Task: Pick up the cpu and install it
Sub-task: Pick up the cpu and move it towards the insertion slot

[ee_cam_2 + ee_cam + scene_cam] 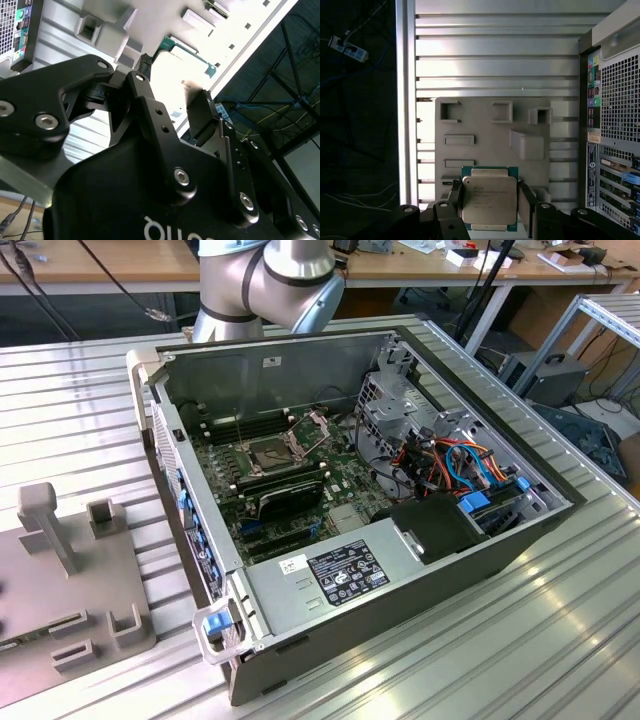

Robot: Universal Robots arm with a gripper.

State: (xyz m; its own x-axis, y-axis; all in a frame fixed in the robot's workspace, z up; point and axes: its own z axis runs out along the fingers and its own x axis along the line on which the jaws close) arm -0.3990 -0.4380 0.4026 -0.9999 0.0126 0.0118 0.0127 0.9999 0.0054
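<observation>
Apparently the pick-up step is in hand: the small, flat, square cpu (489, 199) with its silvery-grey metal face is grasped by two opposite edges in the black two-fingered hand (490, 190), over the grey moulded parts tray (485, 125) on the ribbed aluminium tabletop (495, 70). The metal face is turned towards the first wrist camera, and the slightly longer sides are laid along the pads, across the tabletop's ribs. For installation, the cpu must be kept level and squared to the dark square socket (272, 452) in the open computer case (260, 375).
</observation>
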